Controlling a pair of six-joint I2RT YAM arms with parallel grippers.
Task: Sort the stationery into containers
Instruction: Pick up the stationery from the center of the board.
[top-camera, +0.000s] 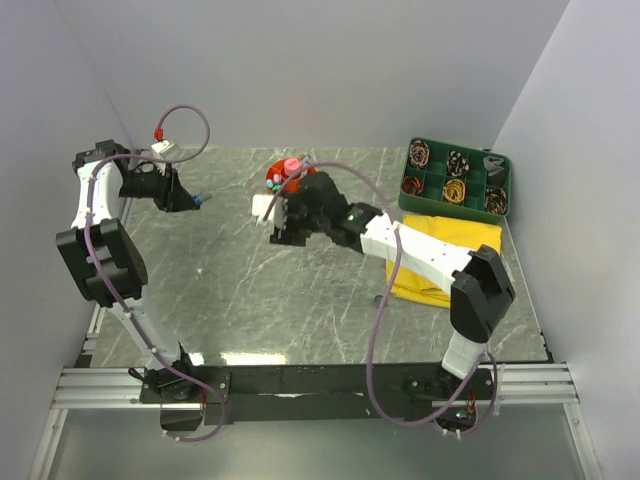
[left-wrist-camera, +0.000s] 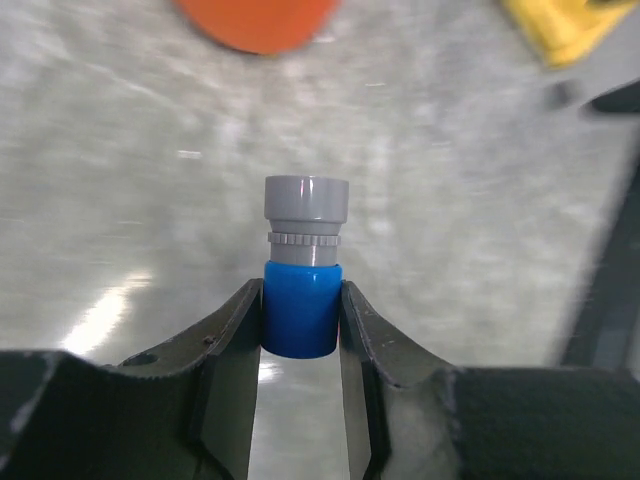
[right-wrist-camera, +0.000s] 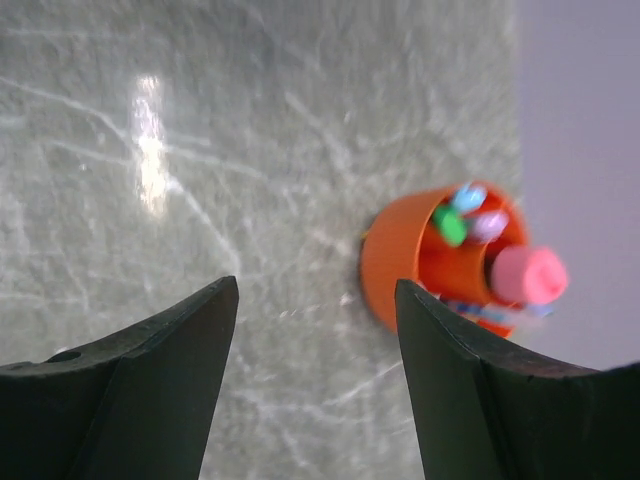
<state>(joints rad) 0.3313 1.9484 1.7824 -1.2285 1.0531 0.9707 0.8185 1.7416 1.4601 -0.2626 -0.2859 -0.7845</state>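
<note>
A blue cap (left-wrist-camera: 302, 312) with a grey ridged end sits pinched between the jaws of the left gripper (left-wrist-camera: 301, 298), held above the marbled table (top-camera: 250, 285) at its far left. Toward the far middle, the orange organiser (right-wrist-camera: 398, 258) stands with a pink tube (right-wrist-camera: 528, 275) and coloured pen tips rising from it, the right gripper (right-wrist-camera: 316, 300) hovering just beside it with jaws spread and nothing between them. The green tray (top-camera: 437, 171), its cells filled with small items, lies at the far right, touching a yellow cloth (top-camera: 470, 235).
</note>
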